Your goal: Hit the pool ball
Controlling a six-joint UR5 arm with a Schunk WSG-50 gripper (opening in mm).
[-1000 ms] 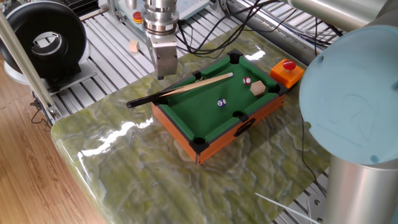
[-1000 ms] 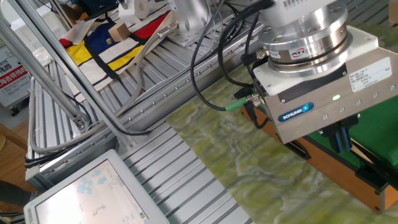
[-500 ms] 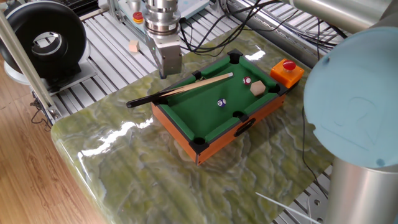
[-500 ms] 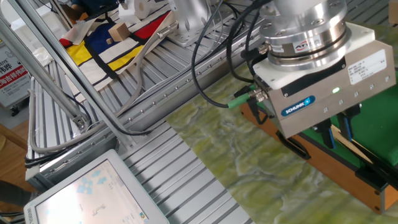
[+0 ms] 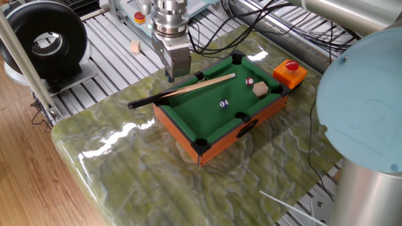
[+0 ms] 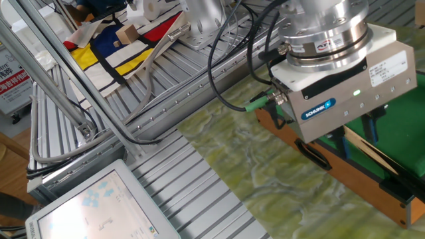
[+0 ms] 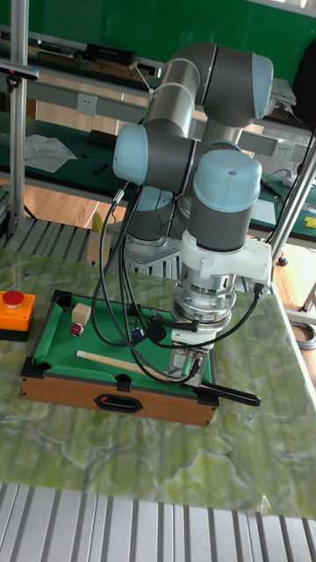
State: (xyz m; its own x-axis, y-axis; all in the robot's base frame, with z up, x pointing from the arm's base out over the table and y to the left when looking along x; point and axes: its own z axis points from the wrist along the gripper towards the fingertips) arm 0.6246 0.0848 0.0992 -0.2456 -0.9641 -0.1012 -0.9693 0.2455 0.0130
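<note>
The pool ball [image 5: 223, 103], tiny and dark blue with a white spot, rests on the green felt of a small pool table [image 5: 178, 130]; in the tall fixed view the pool ball [image 7: 138, 335] lies just behind the cue. A wooden cue [image 5: 195, 86] lies across the table, its black butt sticking out past the left rail. My gripper [image 5: 172, 76] hangs above the cue near the table's back-left rail. In the other fixed view my gripper [image 6: 358, 136] is open, its blue fingers [image 6: 344, 142] apart on either side of the cue [image 6: 375, 158]. Contact with the cue cannot be judged.
A red-and-white ball [image 5: 250, 81] and a tan wooden cube [image 5: 260, 89] sit near the table's right end. An orange box with a red button [image 5: 289, 71] stands beside that end. Cables [image 6: 219, 73] trail behind the wrist. A black reel [image 5: 44, 41] stands far left.
My gripper has shifted slightly to the right, staying near the table's back-left rail. The cue and balls have not moved.
</note>
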